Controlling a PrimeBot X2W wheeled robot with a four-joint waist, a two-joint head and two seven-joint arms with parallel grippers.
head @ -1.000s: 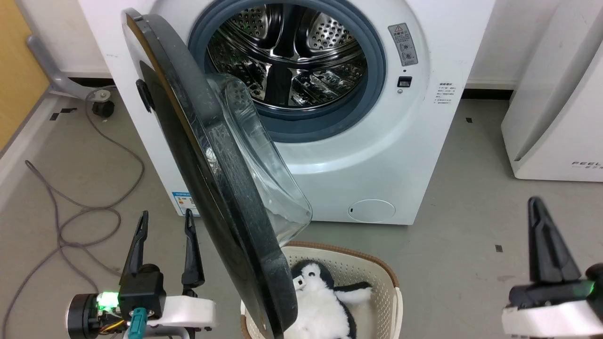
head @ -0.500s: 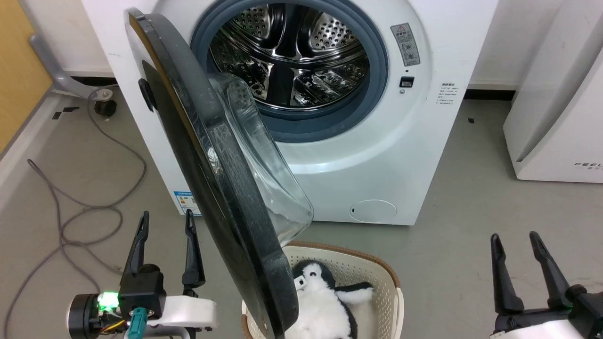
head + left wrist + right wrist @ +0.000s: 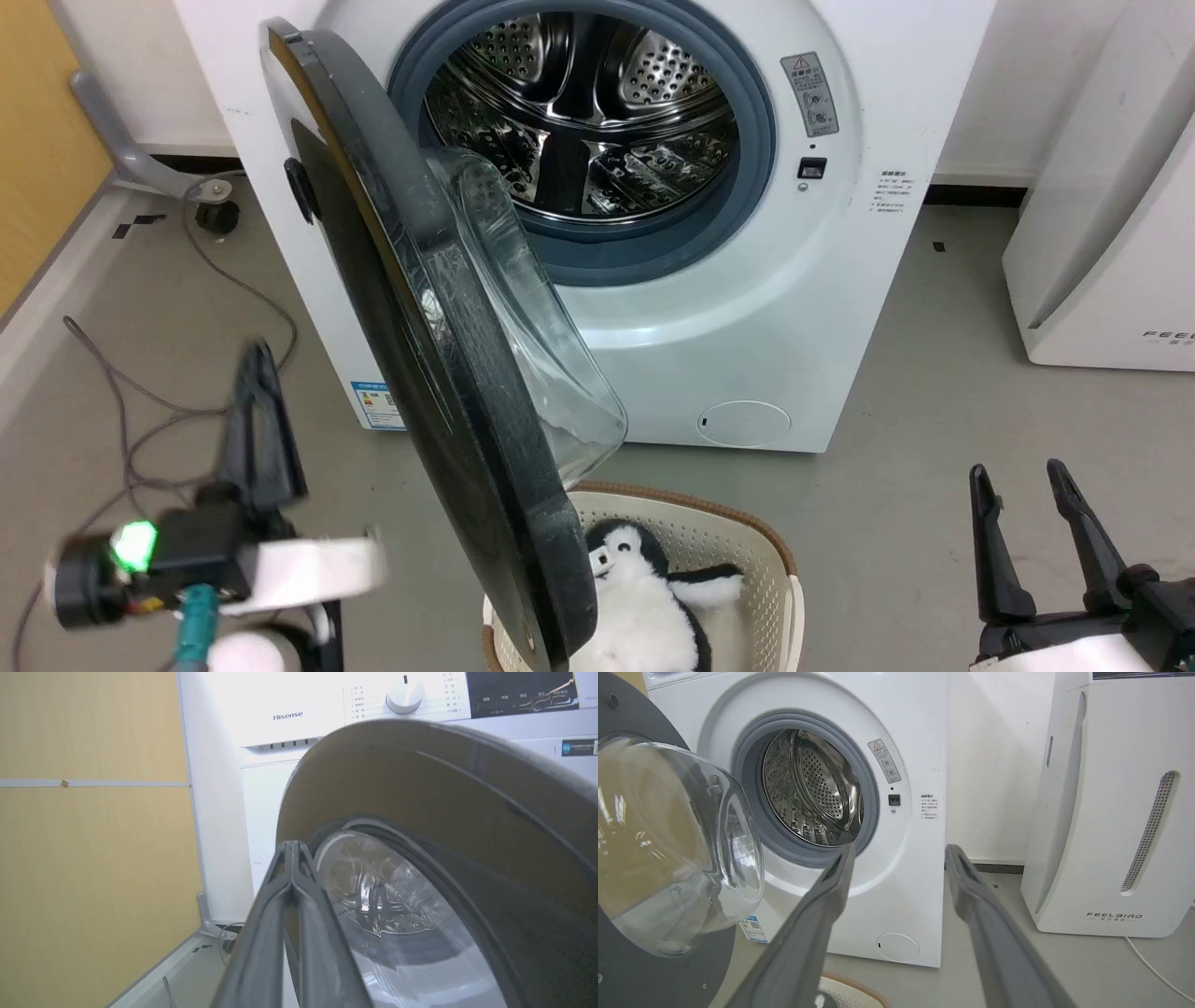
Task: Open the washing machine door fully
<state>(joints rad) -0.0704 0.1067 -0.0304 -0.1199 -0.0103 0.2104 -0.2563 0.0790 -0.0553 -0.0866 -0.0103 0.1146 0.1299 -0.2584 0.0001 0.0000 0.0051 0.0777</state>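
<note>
Standing partway open, the washing machine door (image 3: 401, 308), a glossy black disc with a bulging clear glass bowl, juts from the smooth white washing machine (image 3: 775, 308) and hides part of a perforated cream basket (image 3: 738, 551) holding a fluffy black-and-white penguin toy (image 3: 635, 607). Behind it the steel drum (image 3: 579, 112) gleams with punched holes inside a matte blue-grey rubber ring (image 3: 644, 266). The left gripper (image 3: 257, 373), blurred near the door's outer face, has its fingers pressed together on nothing, while the right gripper (image 3: 1018, 471) has its fingers spread apart, its body cut off at the head view's lower edge.
</note>
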